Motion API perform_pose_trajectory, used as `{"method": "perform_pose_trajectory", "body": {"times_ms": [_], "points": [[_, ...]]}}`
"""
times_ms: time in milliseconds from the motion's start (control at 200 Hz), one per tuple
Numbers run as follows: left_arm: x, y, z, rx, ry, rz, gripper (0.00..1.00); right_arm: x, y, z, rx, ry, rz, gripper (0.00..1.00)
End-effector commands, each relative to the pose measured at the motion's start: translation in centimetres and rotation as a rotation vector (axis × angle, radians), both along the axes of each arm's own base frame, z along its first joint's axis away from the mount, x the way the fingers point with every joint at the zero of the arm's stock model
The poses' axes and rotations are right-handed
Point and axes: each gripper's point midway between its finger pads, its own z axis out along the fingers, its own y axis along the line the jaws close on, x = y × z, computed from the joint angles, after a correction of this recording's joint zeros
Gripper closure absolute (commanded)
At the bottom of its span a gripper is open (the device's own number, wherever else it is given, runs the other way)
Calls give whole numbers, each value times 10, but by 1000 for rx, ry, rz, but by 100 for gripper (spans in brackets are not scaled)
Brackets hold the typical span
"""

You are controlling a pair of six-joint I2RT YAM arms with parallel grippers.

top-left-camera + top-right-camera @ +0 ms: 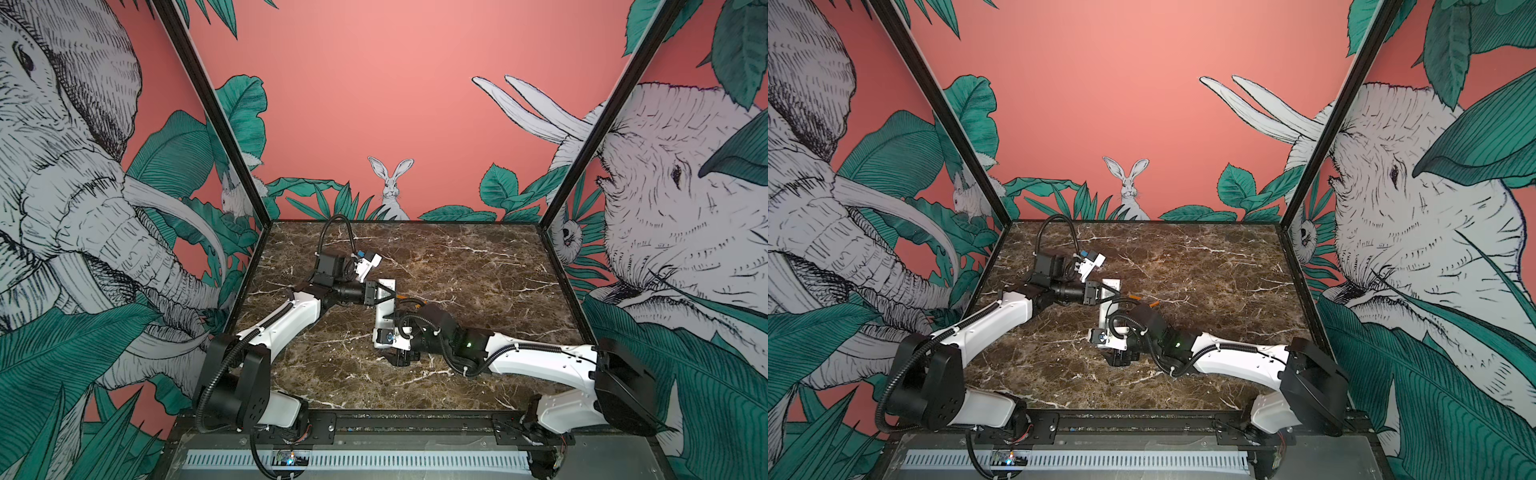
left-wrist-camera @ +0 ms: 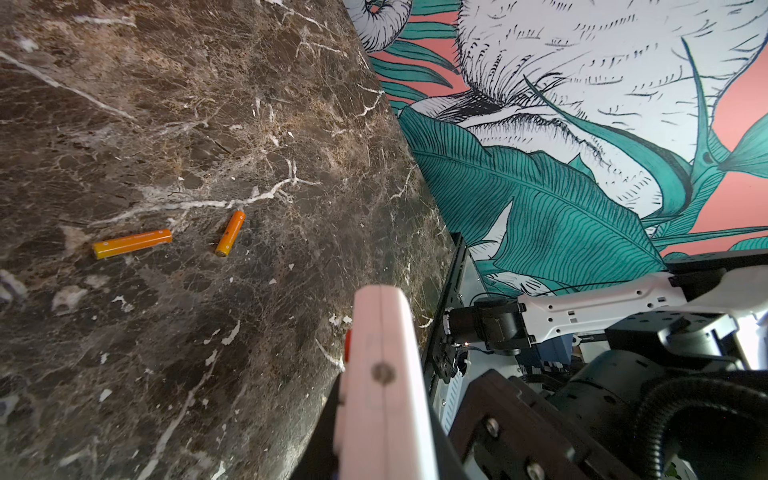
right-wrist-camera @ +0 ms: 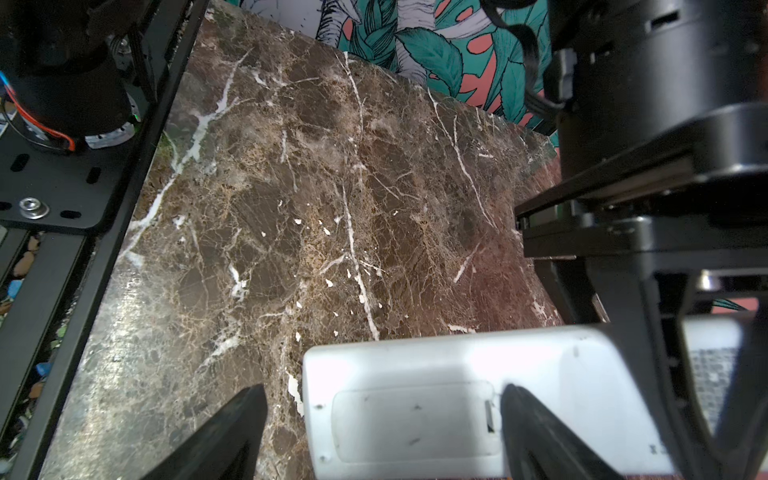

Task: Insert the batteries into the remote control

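Observation:
My left gripper (image 2: 382, 436) is shut on the white remote control (image 2: 384, 374), holding it above the table at the middle in both top views (image 1: 384, 309) (image 1: 1105, 311). Its plain back with the closed battery cover (image 3: 415, 419) faces my right gripper (image 3: 382, 390). That gripper is open. One finger (image 3: 523, 415) sits at the cover's latch slot, the other finger (image 3: 245, 411) hangs off the remote's end over the table. Two orange batteries (image 2: 132, 244) (image 2: 230, 232) lie apart on the marble, just right of the remote in a top view (image 1: 1136, 297) (image 1: 1154, 304).
The brown marble table (image 1: 478, 266) is walled in by printed panels at the back and both sides. A black rail (image 1: 415, 422) with both arm bases runs along the front edge. The right arm's forearm (image 1: 536, 359) lies low over the right front part.

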Motion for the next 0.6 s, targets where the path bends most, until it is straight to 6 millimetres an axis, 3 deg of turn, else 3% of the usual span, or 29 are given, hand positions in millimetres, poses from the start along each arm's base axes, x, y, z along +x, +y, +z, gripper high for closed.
{"method": "perform_pose_trajectory", "body": {"times_ms": [0, 595], "points": [[-3, -2, 15, -42, -35, -29, 100, -12, 7, -4, -11, 40, 60, 11], [3, 4, 13, -31, -37, 0, 100, -21, 4, -7, -45, 67, 105, 21]]}}
